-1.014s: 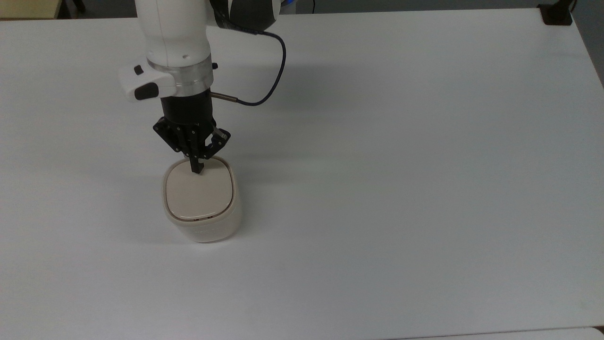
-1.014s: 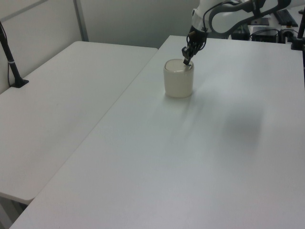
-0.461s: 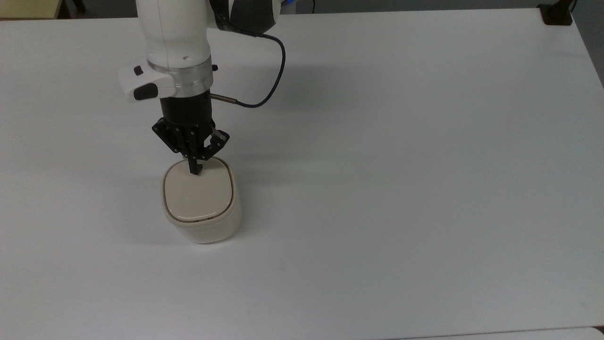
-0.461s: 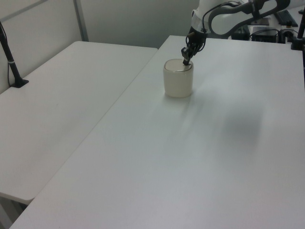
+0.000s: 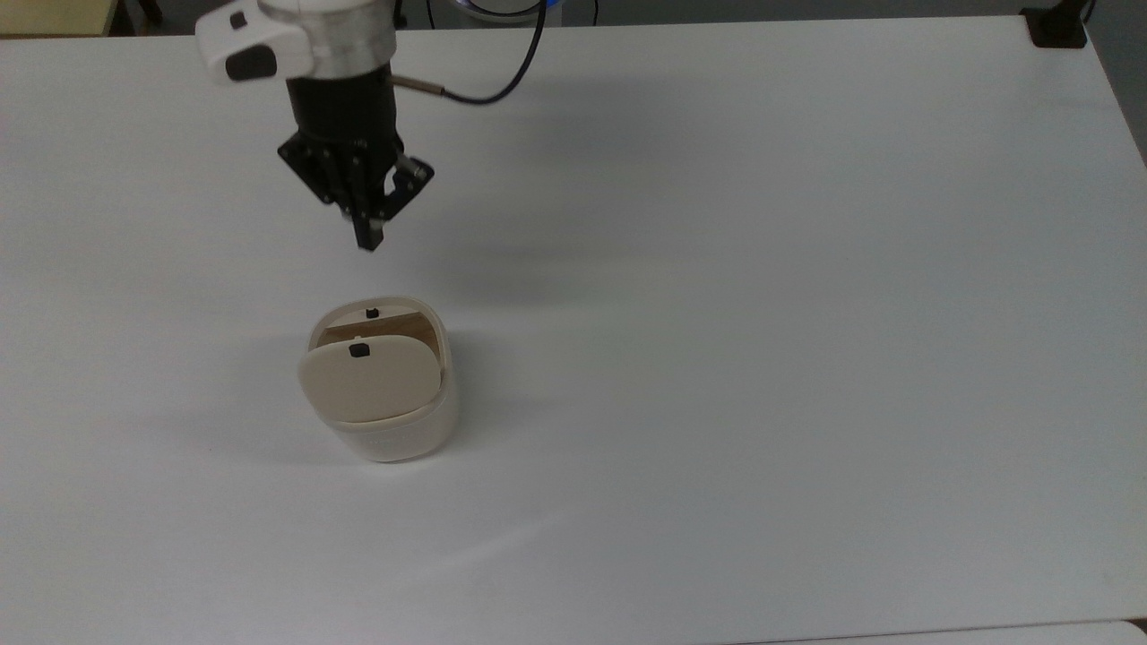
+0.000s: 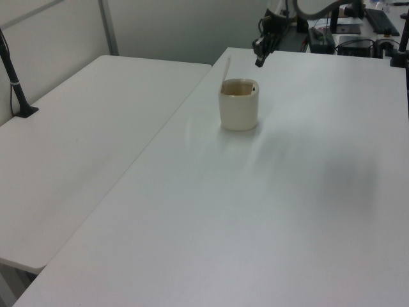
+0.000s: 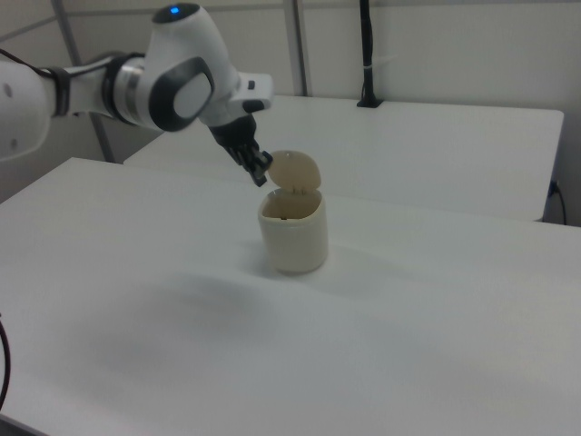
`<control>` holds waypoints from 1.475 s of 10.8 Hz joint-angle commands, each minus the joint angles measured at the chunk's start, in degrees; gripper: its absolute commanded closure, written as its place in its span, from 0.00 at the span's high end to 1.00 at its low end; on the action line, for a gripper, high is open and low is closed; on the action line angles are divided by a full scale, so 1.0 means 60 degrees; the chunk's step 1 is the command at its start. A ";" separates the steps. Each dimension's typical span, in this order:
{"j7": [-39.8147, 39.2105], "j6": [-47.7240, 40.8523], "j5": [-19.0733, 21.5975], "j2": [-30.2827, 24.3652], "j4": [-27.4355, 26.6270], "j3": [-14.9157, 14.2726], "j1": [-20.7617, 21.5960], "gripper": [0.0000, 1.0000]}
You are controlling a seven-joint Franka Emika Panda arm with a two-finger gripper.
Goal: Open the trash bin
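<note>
The cream-beige trash bin (image 5: pixel 394 434) stands on the white table (image 5: pixel 762 313), in the top view's left half. Its hinged lid (image 5: pixel 367 381) is swung up, showing the brown inside, and a small black button (image 5: pixel 359 350) sits near the lid's edge. In the left view the lid (image 6: pixel 225 69) stands upright over the bin (image 6: pixel 238 109). My gripper (image 5: pixel 368 237) hangs shut with nothing in it, above the table and apart from the bin, toward the top view's top. In the right view the gripper (image 7: pixel 261 173) hovers just left of the raised lid (image 7: pixel 295 171).
A black clamp (image 5: pixel 1057 27) sits at the table's corner in the top view's upper right. A second white table (image 6: pixel 96 128) adjoins on the left view's left, with a black pole (image 6: pixel 13 70) on it. A dark cable (image 5: pixel 502 85) loops from my wrist.
My gripper lifted off the lid and drew back toward the top view's top. The lid, flat and shut before, has sprung up.
</note>
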 commanded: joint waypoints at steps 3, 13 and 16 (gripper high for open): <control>0.0426 -0.3014 -0.0136 -0.1420 -0.0084 0.0030 0.0392 0.90; -0.1474 -0.4602 -0.0223 -0.2287 0.0076 0.0030 0.0628 1.00; -0.2207 -0.4631 -0.0238 -0.1921 0.0502 0.0015 0.0555 1.00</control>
